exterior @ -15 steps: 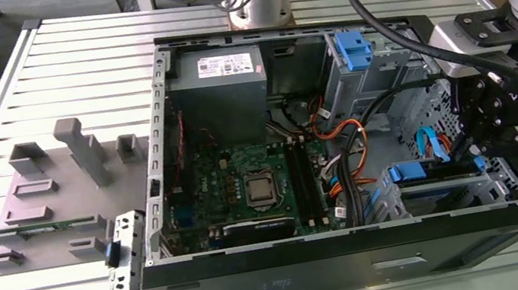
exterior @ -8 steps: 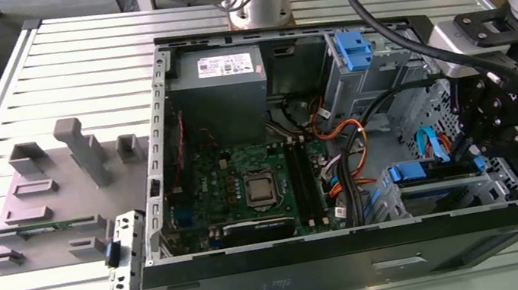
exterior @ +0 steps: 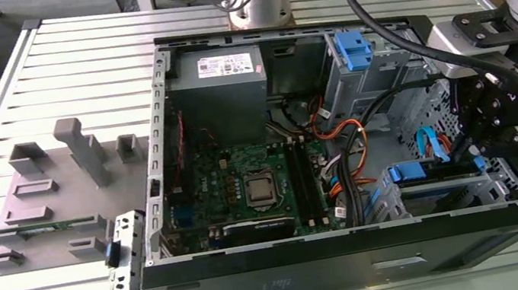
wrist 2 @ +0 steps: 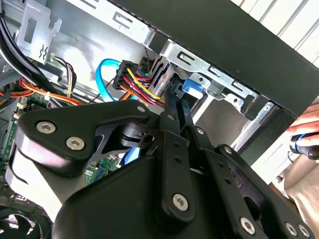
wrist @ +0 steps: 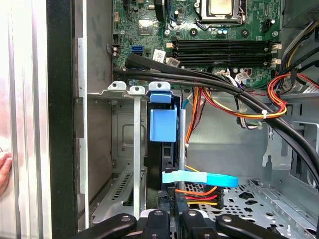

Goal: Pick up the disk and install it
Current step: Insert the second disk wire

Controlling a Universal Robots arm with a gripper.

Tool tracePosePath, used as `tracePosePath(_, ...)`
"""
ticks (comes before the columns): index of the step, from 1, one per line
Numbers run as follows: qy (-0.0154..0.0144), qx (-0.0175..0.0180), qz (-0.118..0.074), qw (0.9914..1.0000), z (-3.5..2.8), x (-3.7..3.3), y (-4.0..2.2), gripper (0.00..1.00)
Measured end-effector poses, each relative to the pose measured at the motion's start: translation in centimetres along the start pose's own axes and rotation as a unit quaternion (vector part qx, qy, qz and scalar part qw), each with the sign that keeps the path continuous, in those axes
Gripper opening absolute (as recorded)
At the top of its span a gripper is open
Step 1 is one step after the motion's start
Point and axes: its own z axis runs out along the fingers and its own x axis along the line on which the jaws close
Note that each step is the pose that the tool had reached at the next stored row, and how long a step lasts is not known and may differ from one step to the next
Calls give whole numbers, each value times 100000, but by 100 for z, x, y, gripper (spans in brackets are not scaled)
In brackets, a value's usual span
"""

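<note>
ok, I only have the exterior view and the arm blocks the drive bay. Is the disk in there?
Observer: Yes. In the first wrist view the disk stands on edge in the bay slot, with its blue carrier tab facing the camera.
Operator: Cables?
Observer: A flat blue cable and a coloured wire bundle reach its end nearest the gripper. I cannot tell whether they are plugged in.
Operator: Anyone close?
Observer: A hand is just outside the case in the second wrist view.

Slatted metal table (exterior: 55,83), wooden furniture behind
</note>
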Motion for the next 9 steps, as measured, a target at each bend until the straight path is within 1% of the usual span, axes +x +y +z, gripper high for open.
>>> tracePosePath(4, -3, 161, 7, 100000, 2, 0, 9, 16)
tracePosePath(9, -1, 175, 7, 100000, 2, 0, 10, 16)
